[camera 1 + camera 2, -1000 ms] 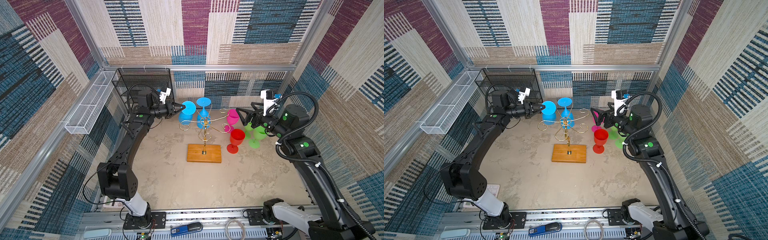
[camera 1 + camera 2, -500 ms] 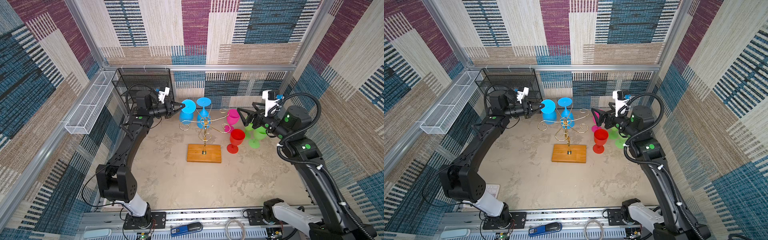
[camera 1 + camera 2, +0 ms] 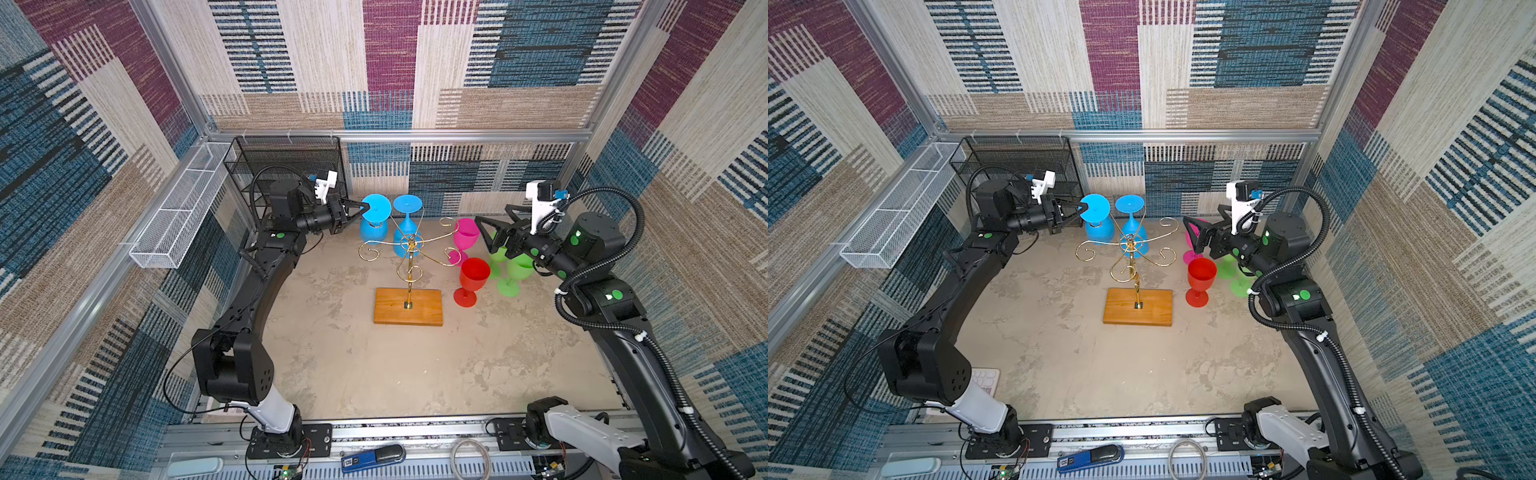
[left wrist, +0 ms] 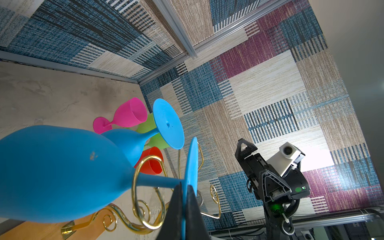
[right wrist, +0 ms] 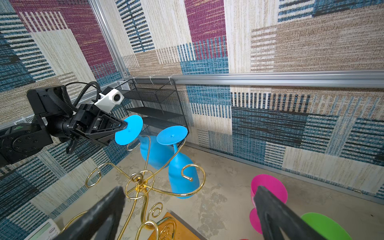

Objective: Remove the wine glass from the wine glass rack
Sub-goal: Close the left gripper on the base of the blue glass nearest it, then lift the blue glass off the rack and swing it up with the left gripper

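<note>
The wine glass rack (image 3: 409, 253) is gold wire with curled arms on a wooden base (image 3: 1138, 307). Two blue wine glasses hang upside down from its far arms. My left gripper (image 3: 360, 210) is shut on the edge of the left blue wine glass's round foot (image 3: 376, 208); in the left wrist view the gripper (image 4: 185, 187) pinches that foot (image 4: 192, 164) edge-on, with the stem through a gold loop. The right gripper (image 3: 487, 232) stands open right of the rack, in front of the pink glass (image 3: 465, 235), holding nothing. The second blue glass (image 5: 182, 178) hangs beside the first.
A red glass (image 3: 473, 272), the pink one and green glasses (image 3: 515, 270) stand upright on the table right of the rack. A black mesh shelf (image 3: 286, 162) and a white mesh basket (image 3: 178, 216) sit at the back left, close behind the left arm. Patterned walls enclose three sides.
The right gripper has stayed in place, still open. The left gripper stays shut on the blue glass's foot and has hardly moved.
</note>
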